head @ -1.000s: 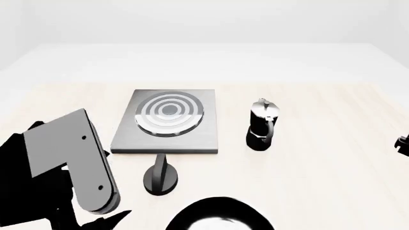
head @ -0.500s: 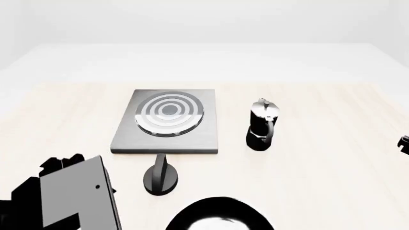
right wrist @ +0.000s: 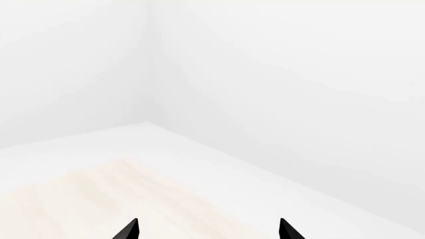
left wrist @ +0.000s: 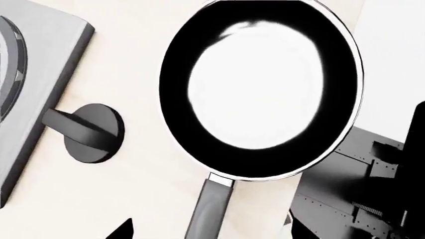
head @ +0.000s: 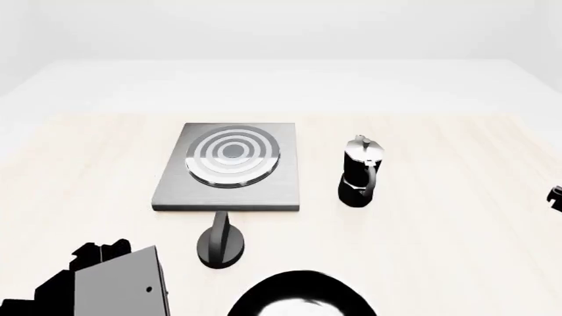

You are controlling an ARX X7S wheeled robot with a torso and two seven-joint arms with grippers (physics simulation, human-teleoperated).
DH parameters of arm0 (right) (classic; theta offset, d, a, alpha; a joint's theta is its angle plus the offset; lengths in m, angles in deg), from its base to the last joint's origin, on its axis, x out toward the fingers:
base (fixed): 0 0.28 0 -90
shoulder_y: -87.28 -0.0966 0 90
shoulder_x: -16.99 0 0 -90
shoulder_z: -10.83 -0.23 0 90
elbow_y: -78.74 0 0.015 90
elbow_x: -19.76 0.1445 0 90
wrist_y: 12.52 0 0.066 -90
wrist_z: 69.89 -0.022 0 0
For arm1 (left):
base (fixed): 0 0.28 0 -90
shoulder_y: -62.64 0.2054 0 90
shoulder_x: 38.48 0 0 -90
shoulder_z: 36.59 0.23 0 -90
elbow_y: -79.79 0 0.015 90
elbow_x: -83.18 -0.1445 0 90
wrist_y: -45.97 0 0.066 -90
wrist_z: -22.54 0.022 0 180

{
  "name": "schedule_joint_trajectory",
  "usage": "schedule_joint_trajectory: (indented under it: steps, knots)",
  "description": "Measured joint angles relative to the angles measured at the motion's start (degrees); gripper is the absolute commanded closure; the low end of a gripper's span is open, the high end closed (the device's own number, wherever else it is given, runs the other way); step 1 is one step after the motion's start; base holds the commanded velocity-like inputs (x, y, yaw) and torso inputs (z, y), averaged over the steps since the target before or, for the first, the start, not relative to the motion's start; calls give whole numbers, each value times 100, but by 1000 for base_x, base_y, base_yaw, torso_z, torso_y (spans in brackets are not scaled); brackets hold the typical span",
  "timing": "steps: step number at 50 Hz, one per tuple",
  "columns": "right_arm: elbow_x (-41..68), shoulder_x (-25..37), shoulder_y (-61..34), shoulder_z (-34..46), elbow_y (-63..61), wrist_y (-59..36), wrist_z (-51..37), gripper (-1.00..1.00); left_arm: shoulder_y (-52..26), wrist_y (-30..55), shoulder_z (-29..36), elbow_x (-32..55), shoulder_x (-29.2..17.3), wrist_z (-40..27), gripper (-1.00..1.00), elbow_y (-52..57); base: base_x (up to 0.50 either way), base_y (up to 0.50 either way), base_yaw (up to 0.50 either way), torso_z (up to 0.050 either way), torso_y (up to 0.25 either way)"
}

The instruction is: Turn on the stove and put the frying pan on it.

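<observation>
A: What is the left wrist view showing?

B: The frying pan (left wrist: 260,88) is lying flat on the counter (left wrist: 146,30), handle toward the camera, with the knob (left wrist: 91,132) just beside the stove (left wrist: 41,74). The left gripper (left wrist: 206,230) is showing only two tips, spread either side of the handle and grasping nothing.

A: And the head view?

B: The stove (head: 230,168) is sitting mid-counter, the knob (head: 220,241) at its near edge, the moka pot (head: 361,171) beside it. The frying pan (head: 299,296) is getting cut off at the near edge.

A: The right wrist view?

B: The right gripper (right wrist: 207,230) is showing parted tips over bare counter (nothing between them).

A: So which step?

B: I am judging it as lining up on the handle; closing on it should come next. Whether the knob is already turned, I cannot tell.
</observation>
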Motion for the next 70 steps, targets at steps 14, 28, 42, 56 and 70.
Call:
schedule_joint_trajectory:
  steps: [14, 28, 42, 56, 70]
  knots:
    - [6, 18, -18, 10, -1, -8, -12, -100, 376, 13, 72, -273, -108, 205, -100, 19, 0, 0, 0, 0, 0]
    - [15, 0, 32, -8, 10, 50, -19, -100, 916, -28, 72, -847, -197, 531, -100, 18, 0, 0, 0, 0, 0]
    - [30, -9, 84, -39, 34, 108, -17, -100, 1314, -80, 136, -1312, -264, 748, -100, -43, 0, 0, 0, 0, 0]
    - [35, 0, 95, -42, 51, 133, -25, -100, 1590, -117, 270, -1646, -300, 797, -100, -153, 0, 0, 0, 0, 0]
    - [40, 6, 93, -20, 45, 133, -38, -100, 1610, -140, 410, -1694, -319, 623, -100, -290, 0, 0, 0, 0, 0]
